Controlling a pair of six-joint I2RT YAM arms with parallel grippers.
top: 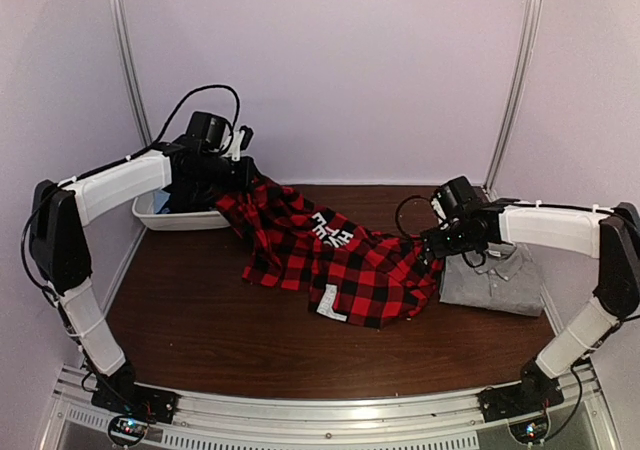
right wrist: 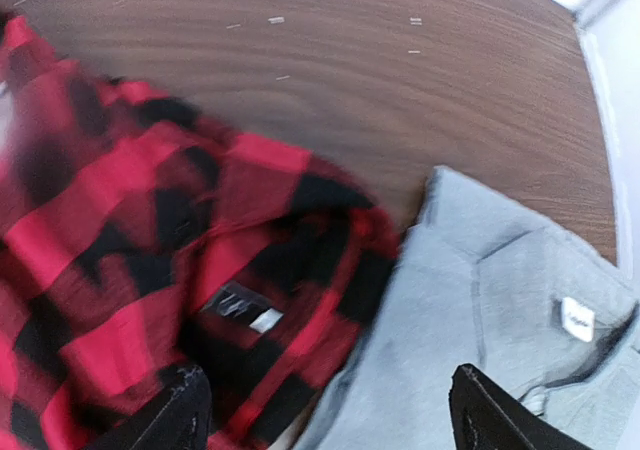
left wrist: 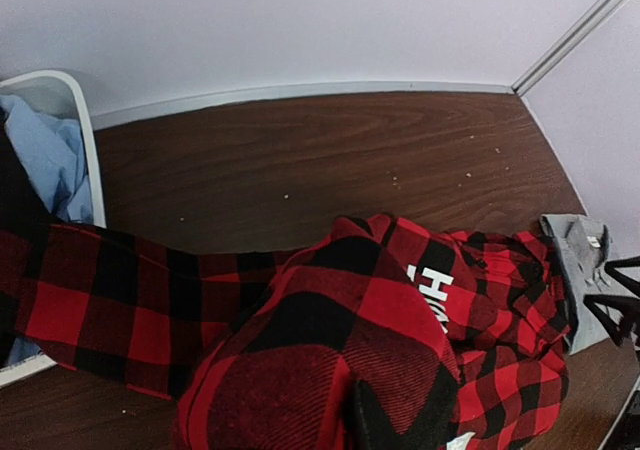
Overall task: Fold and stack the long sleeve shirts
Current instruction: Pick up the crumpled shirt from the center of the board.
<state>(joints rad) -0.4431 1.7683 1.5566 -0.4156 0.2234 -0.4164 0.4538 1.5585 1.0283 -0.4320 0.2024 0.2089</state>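
Observation:
The red-and-black check flannel shirt (top: 330,260) lies crumpled across the table's middle, with its white lettering (top: 330,228) up and a white label (top: 328,303) at the front. My left gripper (top: 232,175) holds the shirt's far-left end raised beside the tub. In the left wrist view the flannel (left wrist: 330,340) drapes over the jaws and hides them. The plain grey shirt (top: 500,280) lies folded at the right. My right gripper (top: 432,245) is open and hovers over the flannel's collar (right wrist: 250,300) and the grey shirt's left edge (right wrist: 500,300).
A white plastic tub (top: 180,218) stands at the back left against the wall, with light blue cloth (left wrist: 45,150) in it. The walls enclose the table at the back and on both sides. Bare brown table (top: 220,340) lies in front of the flannel.

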